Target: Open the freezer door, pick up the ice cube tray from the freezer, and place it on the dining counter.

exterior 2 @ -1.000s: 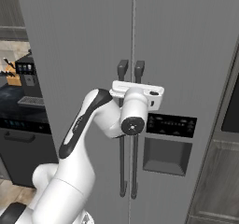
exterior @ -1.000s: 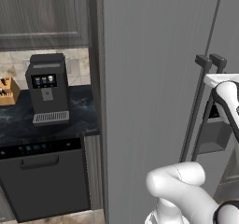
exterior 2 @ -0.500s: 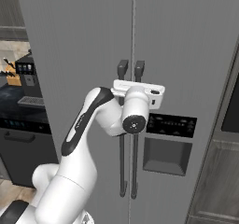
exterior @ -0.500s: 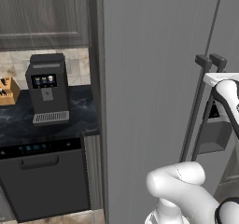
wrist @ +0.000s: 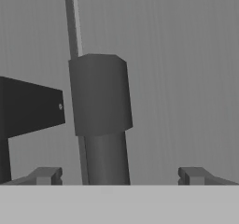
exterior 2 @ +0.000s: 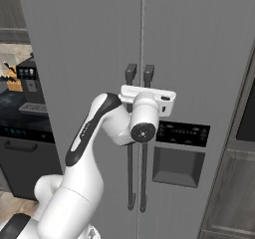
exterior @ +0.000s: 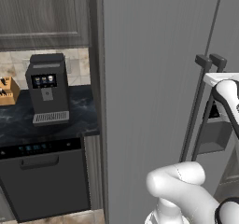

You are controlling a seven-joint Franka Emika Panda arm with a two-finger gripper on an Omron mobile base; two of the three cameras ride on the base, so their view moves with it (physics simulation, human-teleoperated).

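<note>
The freezer door (exterior 2: pixel 199 59) is the right-hand grey door with the dark dispenser niche (exterior 2: pixel 178 166), and it is closed. Its long dark bar handle (exterior 2: pixel 145 183) runs down beside the seam between the two doors. My white hand (exterior 2: pixel 147 99) sits against the top of the two handles. In the hand view, my gripper (wrist: pixel 119 176) is open, with one fingertip (wrist: pixel 44 175) on each side of the handle's upper mount (wrist: pixel 100 97). The ice cube tray is hidden behind the closed door. The dining counter is out of view.
The plain grey door (exterior: pixel 149 78) stands to the left with its own handle (wrist: pixel 28 106). Further left are a dark worktop (exterior: pixel 18 120) with a coffee machine (exterior: pixel 46 90) and a knife block (exterior: pixel 7 90), and a dark appliance front (exterior: pixel 44 176) below. Dark cabinetry (exterior 2: pixel 246 113) flanks the fridge's right side.
</note>
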